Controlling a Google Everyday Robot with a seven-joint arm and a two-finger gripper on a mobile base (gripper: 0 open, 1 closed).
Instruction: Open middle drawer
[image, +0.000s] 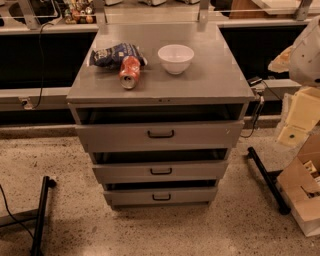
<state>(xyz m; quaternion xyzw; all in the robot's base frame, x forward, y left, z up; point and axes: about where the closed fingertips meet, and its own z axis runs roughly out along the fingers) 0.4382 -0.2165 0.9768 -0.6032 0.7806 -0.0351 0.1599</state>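
The grey metal cabinet stands in the middle of the view with three drawers. The middle drawer has a plain flat front and a small black bar handle at its centre. A dark gap shows above its front. The top drawer has a taller front and a wider black handle. The bottom drawer is the smallest. My gripper is the cream-coloured part at the right edge, higher than the top drawer. It hangs well to the right of the cabinet and touches nothing.
On the cabinet top lie a blue chip bag, a red soda can on its side and a white bowl. Black stand legs lie on the floor at left and right. A cardboard box sits lower right.
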